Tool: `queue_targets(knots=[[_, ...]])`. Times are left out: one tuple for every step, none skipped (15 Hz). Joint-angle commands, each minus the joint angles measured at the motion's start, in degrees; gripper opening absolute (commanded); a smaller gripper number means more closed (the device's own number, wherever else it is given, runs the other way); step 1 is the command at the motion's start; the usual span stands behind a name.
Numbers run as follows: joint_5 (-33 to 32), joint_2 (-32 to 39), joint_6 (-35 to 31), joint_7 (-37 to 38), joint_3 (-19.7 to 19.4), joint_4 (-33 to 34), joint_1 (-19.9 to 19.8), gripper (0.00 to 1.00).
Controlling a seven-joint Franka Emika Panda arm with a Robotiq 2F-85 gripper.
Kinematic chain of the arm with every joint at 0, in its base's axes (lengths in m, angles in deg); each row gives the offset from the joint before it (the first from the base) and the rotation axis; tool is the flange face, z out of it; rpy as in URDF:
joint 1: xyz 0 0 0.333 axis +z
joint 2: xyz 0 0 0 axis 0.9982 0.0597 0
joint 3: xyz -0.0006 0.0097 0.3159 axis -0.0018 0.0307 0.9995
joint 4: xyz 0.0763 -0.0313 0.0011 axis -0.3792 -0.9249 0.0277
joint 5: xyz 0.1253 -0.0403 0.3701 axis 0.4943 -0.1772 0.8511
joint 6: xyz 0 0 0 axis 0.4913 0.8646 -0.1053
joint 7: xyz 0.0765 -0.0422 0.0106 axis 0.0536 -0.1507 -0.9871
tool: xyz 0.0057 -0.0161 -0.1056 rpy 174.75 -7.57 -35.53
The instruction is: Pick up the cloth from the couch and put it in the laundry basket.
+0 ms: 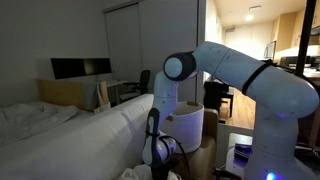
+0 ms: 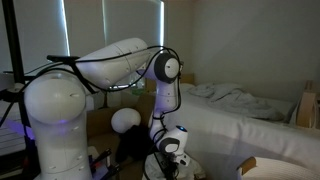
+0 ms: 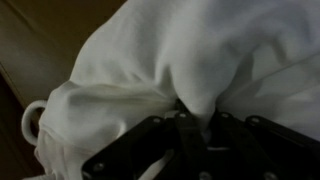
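Cloth look: the crumpled white fabric cloth (image 3: 200, 60) fills most of your wrist view, soft and heaped, with deep shadowed folds running down towards the tool.

Cloth place: it lies bunched right against your black Robotiq gripper (image 3: 190, 135), low beside the pale couch (image 1: 90, 125). You cannot tell from these views whether it hangs free or rests on something.

Gripper opening: your fingers (image 3: 150, 140) are drawn close together, leaving only a narrow gap.

Gripper hold: you have it clenched on a ridge of the cloth, which gathers into that gap.

Gripper place: in both exterior views it points down, low in the scene (image 1: 160, 152) (image 2: 172, 152), under the bent white robot arm (image 1: 240, 70).

Basket: the white round laundry basket (image 1: 190, 128) stands just behind the arm.

Edge detail: a thin white loop (image 3: 30, 120) shows at the cloth's left side; you cannot tell what it is.
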Motion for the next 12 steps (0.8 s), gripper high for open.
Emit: queue_targets(knots=[[-1.46, -1.72, 6.80, -0.37, 0.38, -0.45, -0.36, 0.14], [-1.48, -3.01, 8.07, -0.39, 0.29, -0.98, -0.16, 0.14], [-1.41, -3.65, 8.98, -0.31, 0.19, -1.15, 0.02, 0.14], [-1.43, -4.89, 9.83, -0.26, 0.04, -1.78, 0.32, 0.14], [-1.38, -5.63, 10.34, -0.21, -0.01, -2.13, 0.52, 0.14], [-1.35, -6.55, 11.24, -0.15, -0.06, -2.32, 0.68, 0.14], [-1.21, -7.35, 11.97, -0.13, 0.04, -2.50, 0.62, 0.14], [-1.17, -8.40, 12.43, -0.04, -0.07, -2.99, 0.80, 0.14], [-1.14, -9.25, 12.74, -0.04, -0.11, -3.32, 0.93, 0.14], [-1.17, -10.53, 12.85, 0.06, -0.23, -3.98, 1.18, 0.14], [-1.21, -11.47, 12.91, 0.10, -0.31, -4.48, 1.39, 0.14], [-1.27, -12.81, 13.57, -0.16, -0.22, -5.10, 1.32, 0.14]])
